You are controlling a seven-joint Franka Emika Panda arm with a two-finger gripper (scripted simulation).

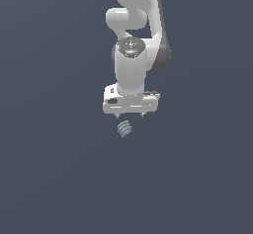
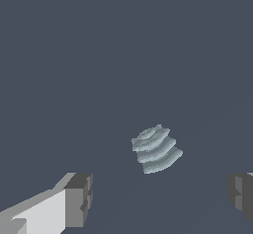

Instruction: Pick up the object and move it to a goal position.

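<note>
A white Franka Panda arm hangs over a flat, dark slate-blue floor, its gripper pointed straight down w/ the jaws spread wide, nothing between them. In the exterior view only the two short dark fingertips poke out below the boxy white hand, one toward the exterior view's left, the other toward the exterior view's right. The object, a small pale blue-grey lump w/ ribbed, striped ridges, sits just below the hand, close to the fingertips but apart from them, and nearer the tip on the exterior view's left; it is clearly narrower than the hand above it. Whether it rests on the floor or sits above it cannot be told from the flat shading. The wrist view looks down past the hand: the object shows as a stack of curved ridges, tilted, w/ the lighter bands catching the light. Two grey finger pads frame that pic at its edges, well apart from each other; the gripper midpoint falls near the lump, and neither pad touches it. One finger shows its white body behind the grey pad; the other is cut off by the frame edge.
</note>
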